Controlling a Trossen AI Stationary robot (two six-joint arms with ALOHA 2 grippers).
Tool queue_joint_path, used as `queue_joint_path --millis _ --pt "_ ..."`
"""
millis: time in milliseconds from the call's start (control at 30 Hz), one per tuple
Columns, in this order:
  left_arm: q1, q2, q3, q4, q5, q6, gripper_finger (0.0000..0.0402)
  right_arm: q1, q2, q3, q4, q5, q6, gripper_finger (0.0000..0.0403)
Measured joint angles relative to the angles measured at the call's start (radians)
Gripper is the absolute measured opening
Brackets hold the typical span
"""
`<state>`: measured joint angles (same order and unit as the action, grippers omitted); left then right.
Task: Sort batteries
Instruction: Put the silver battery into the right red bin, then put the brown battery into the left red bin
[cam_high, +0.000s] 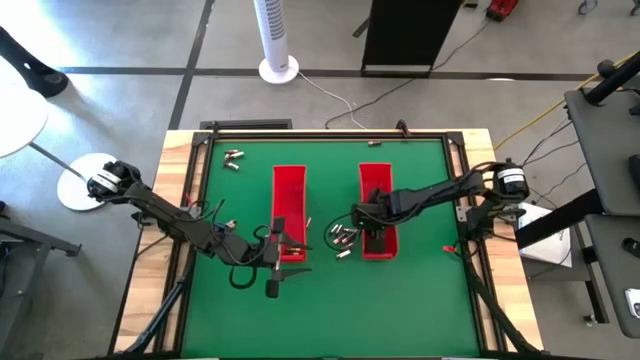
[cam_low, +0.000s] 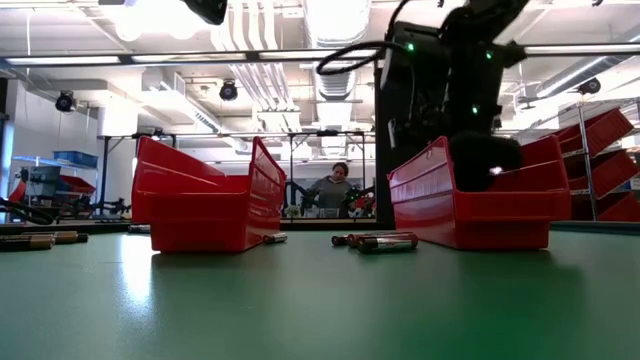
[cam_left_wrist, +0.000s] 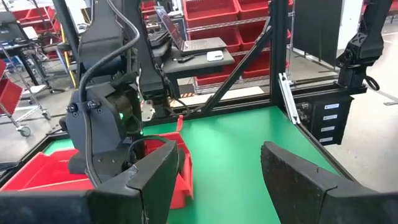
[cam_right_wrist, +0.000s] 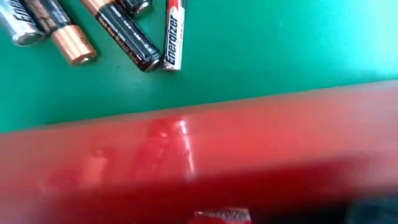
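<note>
Two long red trays lie side by side on the green mat: the left tray (cam_high: 289, 210) and the right tray (cam_high: 376, 222). A cluster of batteries (cam_high: 343, 237) lies on the mat between them, also seen in the low view as batteries (cam_low: 375, 241) and in the right wrist view as batteries (cam_right_wrist: 130, 37). A few more batteries (cam_high: 233, 158) lie near the far left corner. My left gripper (cam_high: 275, 268) hovers open at the left tray's near end. My right gripper (cam_high: 375, 238) is lowered over the right tray's near part; the tray wall (cam_low: 480, 200) hides its fingers.
A single battery (cam_high: 372, 143) lies by the far edge, and a small red-tipped item (cam_high: 450, 249) sits right of the right tray. A black frame (cam_high: 460, 150) borders the mat. A person (cam_low: 330, 190) sits in the room beyond. Open mat lies toward the near edge (cam_high: 330, 320).
</note>
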<state>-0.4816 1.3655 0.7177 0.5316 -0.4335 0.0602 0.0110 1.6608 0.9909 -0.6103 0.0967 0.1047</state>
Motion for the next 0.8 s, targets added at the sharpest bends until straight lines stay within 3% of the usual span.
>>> queue_joint_path --millis 300,500,800 --pt "0.000 0.000 0.000 -0.012 -0.001 -0.009 0.0210 0.023 -0.008 0.165 -0.215 0.008 0.006 0.0171" --pt "0.000 0.000 0.000 -0.046 -0.001 -0.036 0.0210 0.056 -0.015 0.276 -0.418 0.017 0.036 0.0187" --pt "0.000 0.000 0.000 -0.092 -0.001 -0.040 0.0210 0.195 -0.090 0.397 -0.526 0.194 0.138 0.0179"
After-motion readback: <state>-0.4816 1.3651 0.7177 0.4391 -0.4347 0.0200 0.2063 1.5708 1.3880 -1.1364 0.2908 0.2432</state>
